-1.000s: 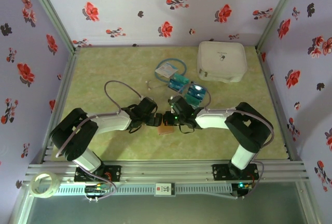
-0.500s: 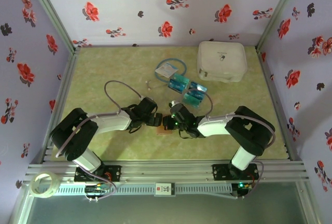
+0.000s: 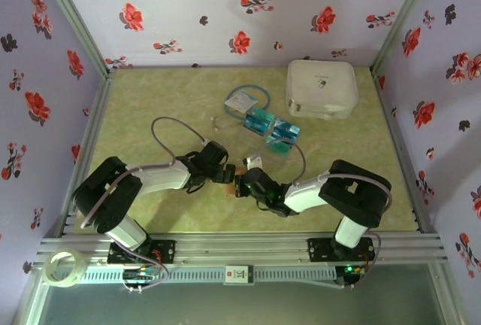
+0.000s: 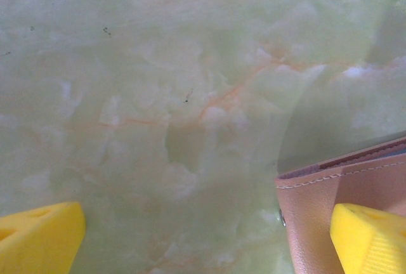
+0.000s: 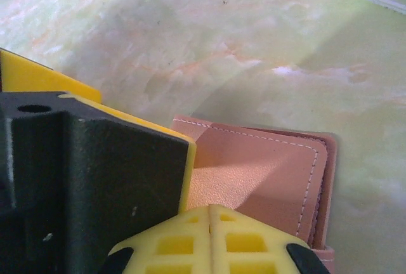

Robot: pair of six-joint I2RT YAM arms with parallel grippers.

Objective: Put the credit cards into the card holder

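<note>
Pinning down a wallet between two arms

Spreads widest as a pale green marbled tabletop (image 3: 150,114), walled in by lilac flowered panels. Holds, at the far right corner, a large white rounded zip case (image 3: 322,88). Reaches in from the near edge with the left arm (image 3: 143,178) and right arm (image 3: 331,189), both bent toward the front middle of the table, heads almost meeting. Keeps a roll of clear tape (image 3: 62,268) on the front rail, left of the bases. Shows, left of the case, a pale blue square packet with looped tubing (image 3: 242,101). Just beside that, toward the right, lays out the small thin teal and blue credit cards (image 3: 261,120) in two loose clusters, apart from both arms.

Sets the small flat reddish-brown leather-like card holder (image 5: 266,179) flat on the table between the two heads, stitched edge up. Splays the left gripper (image 4: 203,242) wide, one yellow finger (image 4: 368,239) over the holder's corner and the other over bare table. Clenches the right gripper (image 5: 212,236) nearly shut, tips at the holder's near edge; contact cannot be told.
</note>
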